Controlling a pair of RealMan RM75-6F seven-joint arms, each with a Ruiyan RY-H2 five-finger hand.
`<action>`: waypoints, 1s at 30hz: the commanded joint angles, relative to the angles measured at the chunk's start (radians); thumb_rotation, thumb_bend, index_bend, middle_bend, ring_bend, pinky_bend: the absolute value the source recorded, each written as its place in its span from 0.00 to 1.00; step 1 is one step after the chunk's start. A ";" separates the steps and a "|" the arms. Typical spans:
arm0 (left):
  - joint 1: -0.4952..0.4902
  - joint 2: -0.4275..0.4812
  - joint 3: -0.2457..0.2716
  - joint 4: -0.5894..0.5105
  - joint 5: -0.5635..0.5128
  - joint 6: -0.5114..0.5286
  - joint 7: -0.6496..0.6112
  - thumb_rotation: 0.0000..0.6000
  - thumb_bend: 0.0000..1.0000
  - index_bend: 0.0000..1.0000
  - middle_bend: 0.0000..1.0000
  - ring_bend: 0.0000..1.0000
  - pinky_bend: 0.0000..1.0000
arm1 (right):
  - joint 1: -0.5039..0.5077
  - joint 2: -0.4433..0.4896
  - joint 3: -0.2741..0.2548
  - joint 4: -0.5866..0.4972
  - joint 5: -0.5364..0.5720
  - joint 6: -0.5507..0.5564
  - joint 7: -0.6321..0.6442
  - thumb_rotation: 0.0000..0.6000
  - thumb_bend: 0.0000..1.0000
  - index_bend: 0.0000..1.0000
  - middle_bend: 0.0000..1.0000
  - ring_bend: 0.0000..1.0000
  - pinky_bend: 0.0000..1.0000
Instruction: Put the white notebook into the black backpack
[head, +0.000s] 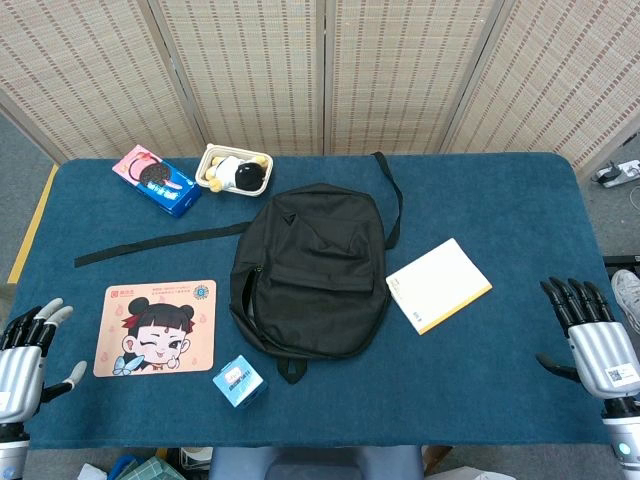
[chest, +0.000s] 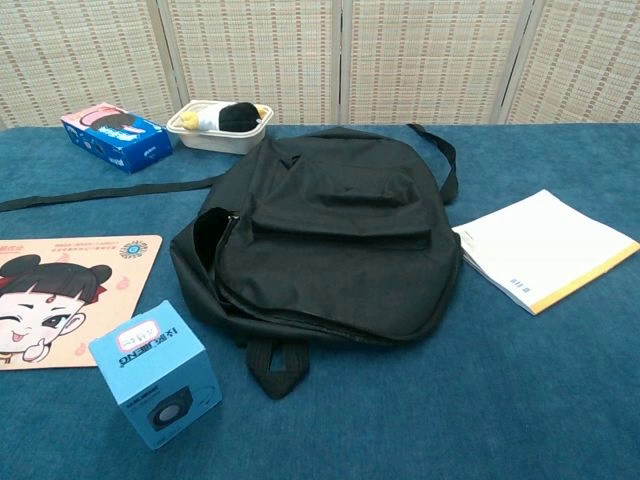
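Observation:
The black backpack (head: 310, 270) lies flat in the middle of the blue table, its side zipper gaping toward the left (chest: 215, 245). The white notebook (head: 438, 284) with a yellow edge lies flat just right of the backpack (chest: 320, 240), also in the chest view (chest: 545, 247). My left hand (head: 28, 350) hovers at the table's front left corner, fingers apart and empty. My right hand (head: 592, 335) hovers at the front right corner, fingers spread, holding nothing, well right of the notebook. Neither hand shows in the chest view.
A cartoon mouse pad (head: 156, 326) lies left of the backpack, a small blue box (head: 239, 380) in front of it. A blue-pink cookie box (head: 156, 180) and a white tray (head: 234, 170) with a plush toy sit at the back left. A backpack strap (head: 150, 243) trails left.

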 joint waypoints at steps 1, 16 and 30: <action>-0.002 0.000 0.001 0.000 -0.003 -0.007 0.002 1.00 0.26 0.21 0.12 0.09 0.08 | 0.003 0.000 0.004 -0.002 -0.001 -0.009 -0.003 1.00 0.10 0.02 0.08 0.03 0.04; -0.005 -0.009 -0.004 0.002 -0.011 -0.012 0.005 1.00 0.26 0.21 0.12 0.09 0.08 | 0.043 -0.013 0.037 0.023 0.013 -0.086 -0.019 1.00 0.10 0.05 0.12 0.05 0.12; -0.002 -0.008 -0.006 0.005 -0.007 -0.005 -0.007 1.00 0.26 0.21 0.12 0.09 0.08 | 0.206 -0.148 0.079 0.178 0.061 -0.334 -0.027 1.00 0.11 0.17 0.16 0.07 0.15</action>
